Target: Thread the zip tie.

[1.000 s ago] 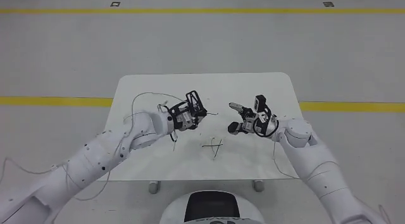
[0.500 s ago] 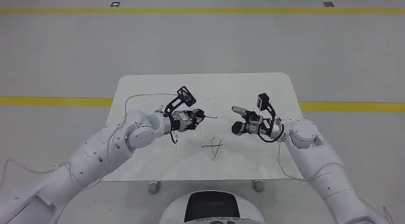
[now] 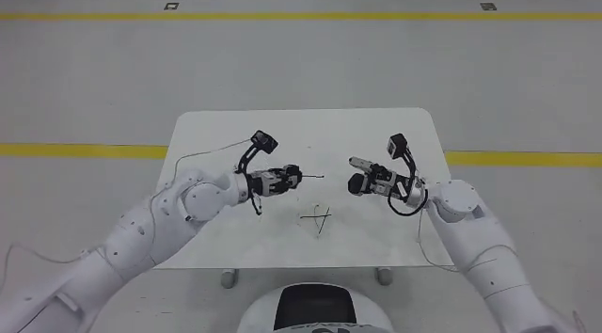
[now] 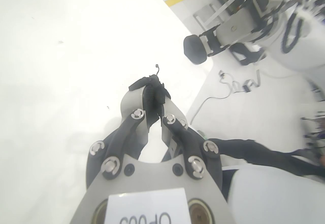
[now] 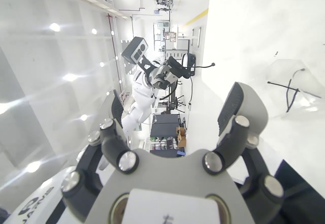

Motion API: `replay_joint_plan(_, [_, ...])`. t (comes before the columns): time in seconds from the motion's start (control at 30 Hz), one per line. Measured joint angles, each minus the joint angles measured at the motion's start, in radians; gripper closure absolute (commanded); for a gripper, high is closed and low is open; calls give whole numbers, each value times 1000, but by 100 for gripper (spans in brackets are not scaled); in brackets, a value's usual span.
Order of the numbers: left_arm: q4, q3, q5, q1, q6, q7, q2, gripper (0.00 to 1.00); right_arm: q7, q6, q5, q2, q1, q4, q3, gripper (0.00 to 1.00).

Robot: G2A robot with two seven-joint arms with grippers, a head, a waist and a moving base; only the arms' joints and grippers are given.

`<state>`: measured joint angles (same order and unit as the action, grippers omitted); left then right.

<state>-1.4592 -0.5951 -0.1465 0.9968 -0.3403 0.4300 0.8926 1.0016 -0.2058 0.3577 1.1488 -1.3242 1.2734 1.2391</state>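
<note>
Black zip tie [image 3: 312, 176] tight in left claw [image 4: 154, 90] — right claw [image 3: 354, 173] agape, loose ties [image 3: 318, 217] nearby.

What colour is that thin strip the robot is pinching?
Black. The zip tie shows best in the right wrist view.

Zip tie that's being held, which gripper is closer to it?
Left. The left gripper is shut on the zip tie, whose thin end sticks out toward the other arm. The right gripper is open, facing that end across a gap, not touching it.
</note>
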Motion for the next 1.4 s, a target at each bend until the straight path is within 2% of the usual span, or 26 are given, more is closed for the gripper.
replay_joint_plan(0.2, [24, -15, 222, 22, 0, 47, 12, 100, 80, -124, -22, -7, 12, -49, 0, 0])
replay_joint_plan(0.3, [27, -24, 281, 32, 0, 56, 17, 100, 103, -136, -34, -7, 20, -60, -4, 0])
replay_joint_plan(0.43, [47, -27, 272, 38, 0, 59, 23, 100, 124, -134, -11, -5, 20, -61, -3, 0])
replay_joint_plan(0.53, [51, -24, 211, 29, 0, 50, 25, 100, 125, -134, -10, -5, 20, -60, -2, 0])
replay_joint_plan(0.7, [50, -24, 213, 30, 0, 50, 25, 100, 125, -134, -10, -5, 20, -60, -2, 0])
replay_joint_plan(0.77, [53, -27, 229, 39, 10, 42, 27, 100, 118, -134, -10, -5, 18, -51, -4, 0])
replay_joint_plan(0.87, [69, -38, 364, 59, 47, 69, 33, 100, 137, -134, -2, -5, 13, -33, -3, 0])
replay_joint_plan(0.9, [77, -43, 436, 66, 51, 91, 36, 100, 160, -134, 12, -5, 12, -32, 3, 0])
replay_joint_plan(1.0, [101, -57, 592, 80, 40, 145, 43, 100, 215, -134, 40, -4, 11, -36, 23, 0])
replay_joint_plan(1.1, [124, -67, 706, 90, 21, 189, 50, 100, 260, -134, 60, 0, 7, -42, 44, 0])
replay_joint_plan(1.3, [157, -72, 843, 95, 0, 261, 68, 100, 335, -134, 64, 18, 11, -70, 64, 0])
replay_joint_plan(1.4, [170, -69, 857, 89, 0, 290, 76, 100, 362, -134, 63, 29, 17, -87, 69, 0])
